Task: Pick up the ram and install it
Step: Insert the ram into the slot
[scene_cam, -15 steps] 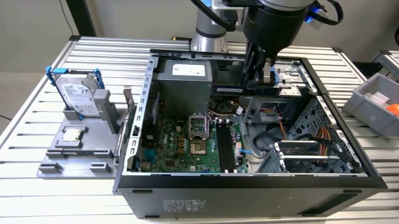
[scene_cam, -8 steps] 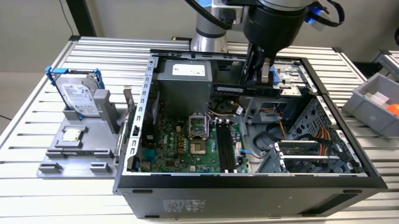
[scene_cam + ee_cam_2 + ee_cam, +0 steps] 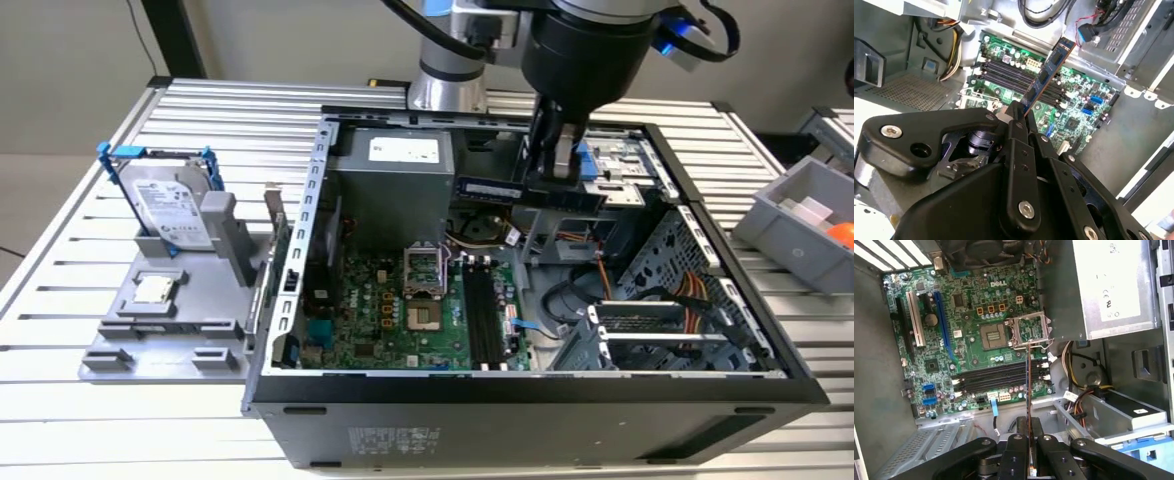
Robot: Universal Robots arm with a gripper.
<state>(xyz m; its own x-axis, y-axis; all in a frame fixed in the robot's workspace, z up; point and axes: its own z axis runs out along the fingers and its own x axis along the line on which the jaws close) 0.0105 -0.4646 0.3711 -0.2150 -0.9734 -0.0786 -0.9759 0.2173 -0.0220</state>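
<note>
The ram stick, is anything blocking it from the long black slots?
Nothing visible does. The gripper holds the ram in open air above the motherboard, and the black slots lie bare.

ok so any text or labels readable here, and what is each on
Nothing I can quote.
Hard drive label: too small to read.
Power supply sticker: too small to read.
Case sticker: too small to read.
Motherboard: a white brand logo, left unquoted.

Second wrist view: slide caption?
Pincer shut on the ram, holding it over the motherboard and its long black slots.
</note>
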